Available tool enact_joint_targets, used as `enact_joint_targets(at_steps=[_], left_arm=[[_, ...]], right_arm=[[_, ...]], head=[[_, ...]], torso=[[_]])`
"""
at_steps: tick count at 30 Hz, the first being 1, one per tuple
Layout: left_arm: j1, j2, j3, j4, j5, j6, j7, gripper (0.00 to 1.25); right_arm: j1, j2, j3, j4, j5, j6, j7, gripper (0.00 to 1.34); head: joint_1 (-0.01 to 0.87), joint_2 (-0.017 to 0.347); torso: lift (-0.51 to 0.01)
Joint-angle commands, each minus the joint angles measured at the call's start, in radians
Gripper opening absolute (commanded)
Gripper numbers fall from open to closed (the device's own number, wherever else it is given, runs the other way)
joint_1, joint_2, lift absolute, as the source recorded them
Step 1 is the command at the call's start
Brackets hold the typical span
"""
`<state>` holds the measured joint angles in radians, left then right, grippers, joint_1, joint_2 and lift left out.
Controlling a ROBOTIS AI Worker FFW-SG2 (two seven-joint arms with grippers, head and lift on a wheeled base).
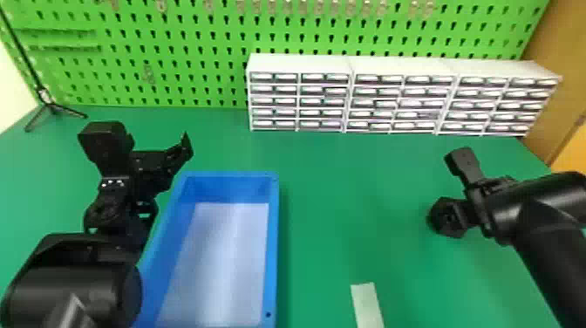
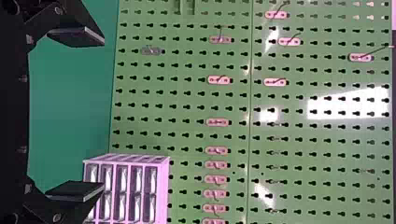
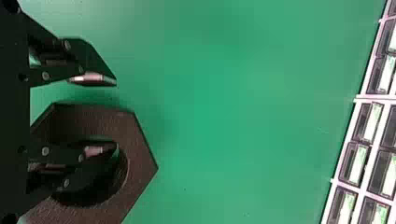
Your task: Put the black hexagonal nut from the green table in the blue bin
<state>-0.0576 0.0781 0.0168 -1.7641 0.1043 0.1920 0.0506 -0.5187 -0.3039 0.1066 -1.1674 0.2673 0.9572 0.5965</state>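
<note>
At the right of the head view, my right gripper (image 1: 451, 218) is low over the green table (image 1: 349, 209). In the right wrist view, the black hexagonal nut (image 3: 142, 165) lies flat below that gripper (image 3: 100, 114), whose fingers are apart. One finger is over or in the nut's hole, the other beyond its outer edge; how deep they reach I cannot tell. The blue bin (image 1: 273, 244), with a bare pale floor, stands left of centre. Beside its far left corner, my left gripper (image 1: 178, 153) is parked, and the left wrist view has this gripper (image 2: 102, 114) open, holding nothing.
White drawer cabinets (image 1: 301, 63) line the table's back right, before a green pegboard (image 1: 196, 52). A pale strip (image 1: 367, 305) lies at the front, right of the bin. A small black tripod (image 1: 52, 107) stands at the far left.
</note>
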Motion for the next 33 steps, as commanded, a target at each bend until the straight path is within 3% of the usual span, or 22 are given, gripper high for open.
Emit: enact_joint_targets(at_steps=[1,7,15,33], left_arm=[[0.001,0.0,0.0,0.0,0.0,0.0,0.0,1.06],[0.001,0.0,0.0,0.0,0.0,0.0,0.0,1.06],[0.002,0.0,0.002,0.0,0.002,0.0,0.0,1.06],[0.005,0.0,0.003,-0.002,0.002,0.001,0.0,1.06]], right_arm=[[0.002,0.0,0.005,-0.002,0.007,0.003,0.0,0.43],[-0.001,0.0,0.018,-0.009,0.021,0.014,0.0,0.33],[-0.004,-0.003,0.028,-0.017,0.029,0.025,0.002,0.32],[-0.011,-0.029,0.018,-0.238,0.032,0.166,0.016,0.32]], head=[[0.686,0.028],[0.686,0.028],[0.686,0.028],[0.686,0.028]], torso=[[-0.096],[-0.096],[-0.096],[-0.096]])
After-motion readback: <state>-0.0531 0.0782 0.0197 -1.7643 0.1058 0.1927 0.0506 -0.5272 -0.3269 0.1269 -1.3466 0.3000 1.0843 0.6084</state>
